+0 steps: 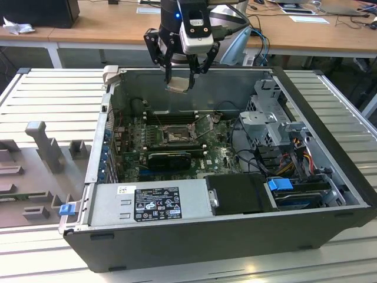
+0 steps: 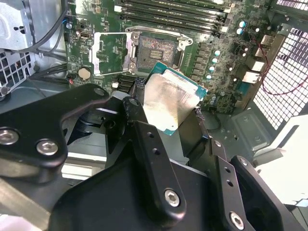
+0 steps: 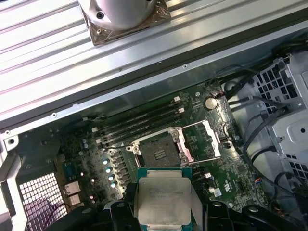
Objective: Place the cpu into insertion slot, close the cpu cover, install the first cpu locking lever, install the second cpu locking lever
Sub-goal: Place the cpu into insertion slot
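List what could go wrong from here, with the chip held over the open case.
1. The cpu looks tilted in the tool, well clear of the insertion slot; it might land skewed and harm the contacts.
2. The opened cpu cover stands beside the slot; a sideways descent could clip it.

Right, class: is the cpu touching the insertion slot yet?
Apart. In the exterior view the cpu hangs above the insertion slot, with clear air between.

The cpu [image 3: 163, 192] in the pincer [image 3: 163, 208] near the insertion slot [image 3: 156, 151], cpu cover [image 3: 215, 142] open
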Motion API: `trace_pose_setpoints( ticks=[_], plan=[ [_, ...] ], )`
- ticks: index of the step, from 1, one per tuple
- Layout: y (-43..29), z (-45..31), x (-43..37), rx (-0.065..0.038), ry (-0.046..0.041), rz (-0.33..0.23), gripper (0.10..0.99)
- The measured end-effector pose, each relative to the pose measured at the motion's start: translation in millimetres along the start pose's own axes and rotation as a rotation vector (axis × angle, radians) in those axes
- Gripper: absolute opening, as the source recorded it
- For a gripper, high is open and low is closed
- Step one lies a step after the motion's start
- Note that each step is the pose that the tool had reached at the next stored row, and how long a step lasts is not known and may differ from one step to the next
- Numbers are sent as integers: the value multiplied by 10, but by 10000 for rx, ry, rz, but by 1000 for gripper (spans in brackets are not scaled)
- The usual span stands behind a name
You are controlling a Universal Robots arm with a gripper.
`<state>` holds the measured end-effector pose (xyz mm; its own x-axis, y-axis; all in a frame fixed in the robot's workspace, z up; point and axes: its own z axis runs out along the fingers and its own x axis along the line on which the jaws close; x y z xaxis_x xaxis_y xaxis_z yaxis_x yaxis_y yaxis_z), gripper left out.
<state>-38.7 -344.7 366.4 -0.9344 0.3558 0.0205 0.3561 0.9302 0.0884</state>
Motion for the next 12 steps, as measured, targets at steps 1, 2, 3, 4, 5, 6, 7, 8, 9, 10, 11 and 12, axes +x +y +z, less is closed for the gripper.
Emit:
trace_pose_setpoints(
  ticks=[1, 2, 3, 4, 5, 6, 7, 8, 9, 10, 11, 12],
  plan=[
    [0, 0, 0, 0, -1, 16, 529],
    [0, 0, 0, -1, -3, 39, 529],
    [0, 0, 0, -1, -5, 56, 529],
    [0, 0, 0, -2, -7, 82, 529],
    [0, 0, 0, -2, -9, 100, 529],
    [0, 0, 0, -3, -10, 113, 529],
    [0, 0, 0, -3, -12, 134, 529],
    [0, 0, 0, -2, -13, 150, 529],
    [0, 0, 0, -2, -15, 172, 529],
    [0, 0, 0, -4, -16, 187, 529],
    [0, 0, 0, -4, -18, 206, 529],
    [0, 0, 0, -4, -19, 219, 529]
  ],
)
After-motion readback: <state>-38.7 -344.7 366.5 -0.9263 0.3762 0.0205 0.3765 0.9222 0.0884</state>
